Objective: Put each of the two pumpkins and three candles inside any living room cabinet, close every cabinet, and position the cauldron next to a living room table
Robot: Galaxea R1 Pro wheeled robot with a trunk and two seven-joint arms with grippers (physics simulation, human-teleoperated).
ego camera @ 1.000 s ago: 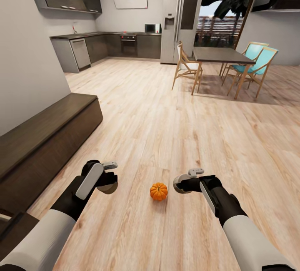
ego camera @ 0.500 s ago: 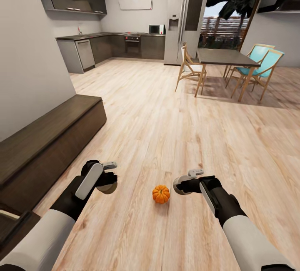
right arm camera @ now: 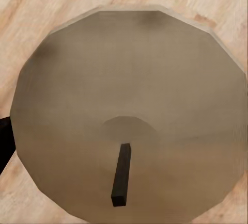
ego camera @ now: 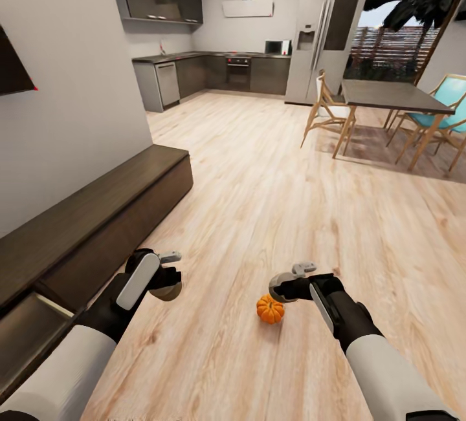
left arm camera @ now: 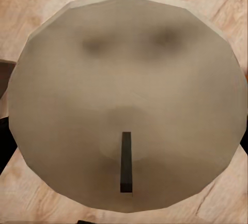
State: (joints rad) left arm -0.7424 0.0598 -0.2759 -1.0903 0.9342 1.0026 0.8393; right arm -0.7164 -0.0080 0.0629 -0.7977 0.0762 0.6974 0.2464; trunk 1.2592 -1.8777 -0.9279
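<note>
At the left edge of the head view runs the cabinet (ego camera: pixel 97 214), a long low dark console, with a drawer (ego camera: pixel 29 334) standing open at the lower left. Just right of it, the left gripper (ego camera: pixel 169 273) is clamped on a pale round candle (ego camera: pixel 167 291); its wrist camera shows the candle's flat top and dark wick (left arm camera: pixel 125 161) up close. In the lower centre a small orange pumpkin (ego camera: pixel 270 309) sits on the wood floor (ego camera: pixel 259 201), just beside the right gripper (ego camera: pixel 291 280), which grips a second candle (right arm camera: pixel 124 131). The pumpkin is probably light and rigid, though its ribbed round skin could roll; pinching across its widest part looks safest. Both hands are full, so neither is free to take it.
</note>
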